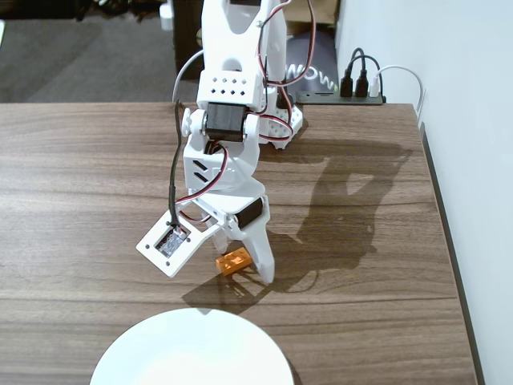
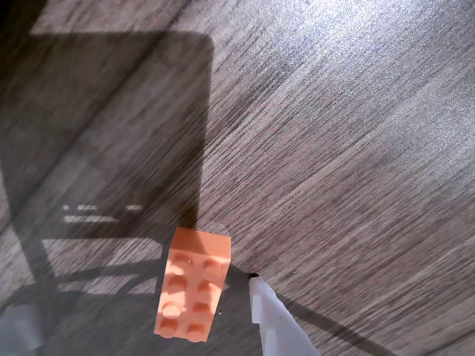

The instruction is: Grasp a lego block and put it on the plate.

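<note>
Presently the white tool [image 1: 234, 258] is lowered to the wooden desk [image 1: 80, 184], its jaws spread apart on either side of the lego block [image 1: 233, 261]. In the fixed view the block lies flat on the desk, studs up, between the two fingers and just beside the larger right-hand finger [image 1: 261, 255]; whether either finger touches it cannot be told. The wrist view shows the block [image 2: 192, 294] near the lower edge, with one white fingertip [image 2: 266, 305] just beside its right side and a narrow strip of desk visible between them. The plate [image 1: 192, 351] sits at the bottom edge of the fixed view, near the block but apart from it, bare
</note>
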